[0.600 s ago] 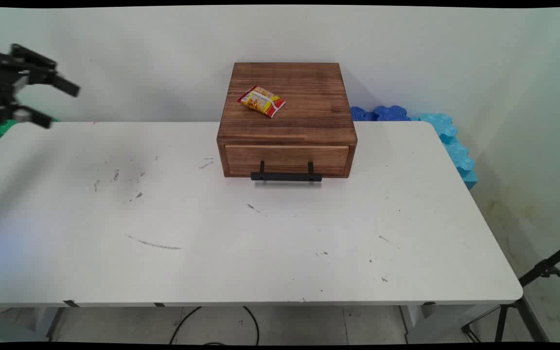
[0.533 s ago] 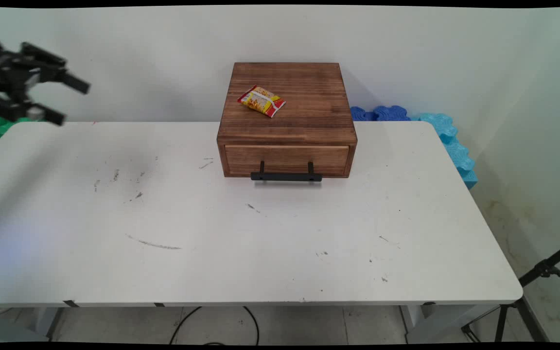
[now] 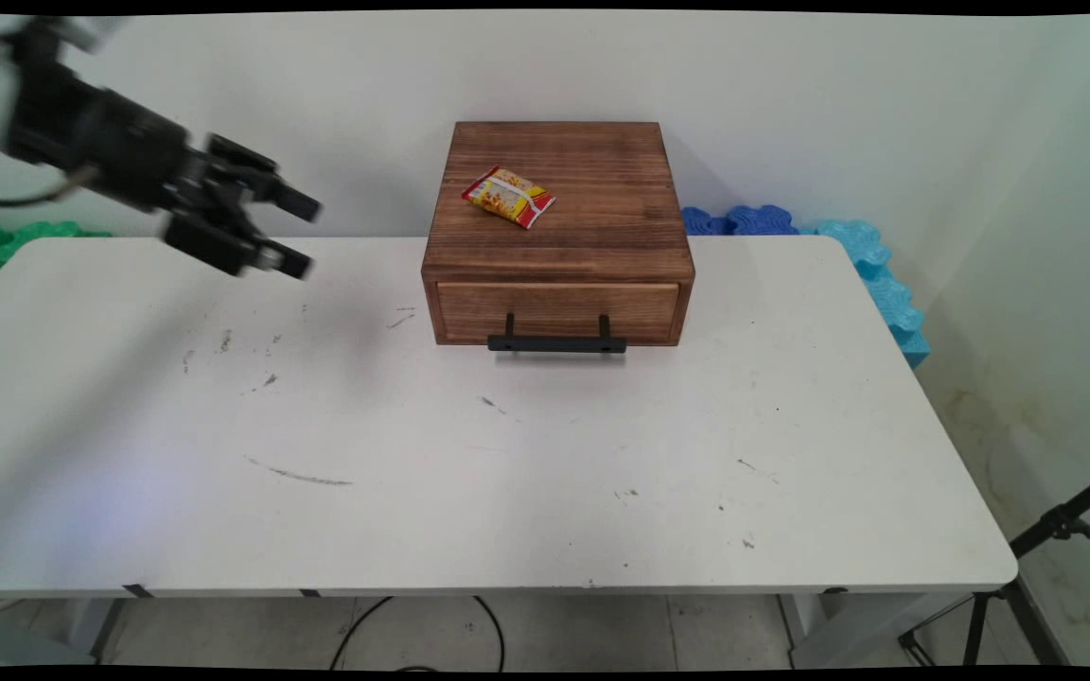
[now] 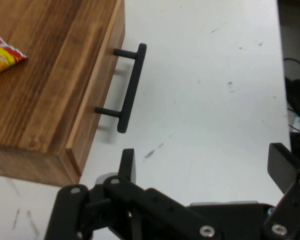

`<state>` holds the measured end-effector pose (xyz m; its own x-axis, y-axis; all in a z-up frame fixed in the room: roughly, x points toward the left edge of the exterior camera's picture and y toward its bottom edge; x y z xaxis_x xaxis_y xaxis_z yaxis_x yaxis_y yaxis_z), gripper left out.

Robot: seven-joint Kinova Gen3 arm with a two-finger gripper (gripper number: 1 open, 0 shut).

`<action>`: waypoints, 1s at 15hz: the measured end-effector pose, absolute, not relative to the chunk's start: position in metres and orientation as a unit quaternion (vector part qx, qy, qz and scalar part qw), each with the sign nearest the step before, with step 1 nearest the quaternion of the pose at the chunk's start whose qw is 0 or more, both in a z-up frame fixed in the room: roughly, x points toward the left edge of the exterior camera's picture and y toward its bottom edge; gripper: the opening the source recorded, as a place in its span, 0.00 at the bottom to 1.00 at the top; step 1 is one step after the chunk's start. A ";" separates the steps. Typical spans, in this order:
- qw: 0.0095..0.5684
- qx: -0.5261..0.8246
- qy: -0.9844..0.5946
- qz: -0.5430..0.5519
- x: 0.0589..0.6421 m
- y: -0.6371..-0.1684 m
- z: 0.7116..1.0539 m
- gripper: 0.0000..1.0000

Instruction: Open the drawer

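Observation:
My black gripper [image 3: 307, 236] hangs open and empty above the table's far left part, its fingers pointing right toward a wooden drawer box [image 3: 559, 236]. The box stands at the table's back middle with its drawer shut and a black bar handle [image 3: 557, 343] on the front. A yellow and red snack packet [image 3: 508, 196] lies on the box top. In the hand view my gripper [image 4: 202, 167] is spread wide, with the box [image 4: 50, 95], its handle [image 4: 131, 87] and a corner of the packet [image 4: 2, 55] ahead of it.
The white table [image 3: 507, 473] carries dark scuff marks. Blue foam pieces [image 3: 848, 255] lie behind its right edge and green foam [image 3: 6, 241] behind its left. A black tripod leg [image 3: 1046, 539] stands at the lower right, and a cable hangs under the front edge.
My arm has swung right from the picture's left edge, carrying the open gripper toward the box. The box and the packet have stayed put.

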<state>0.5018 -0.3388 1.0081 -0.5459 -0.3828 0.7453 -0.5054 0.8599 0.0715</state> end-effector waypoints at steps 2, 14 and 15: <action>0.394 0.265 -0.877 0.076 0.480 -0.346 0.998 1.00; 0.343 0.237 -0.906 0.081 0.344 -0.399 0.938 1.00; 0.337 0.231 -0.909 0.083 0.336 -0.405 0.933 1.00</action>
<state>0.3361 -0.4054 0.9334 -0.6663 -0.3648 0.6503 -0.4765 0.8792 0.0049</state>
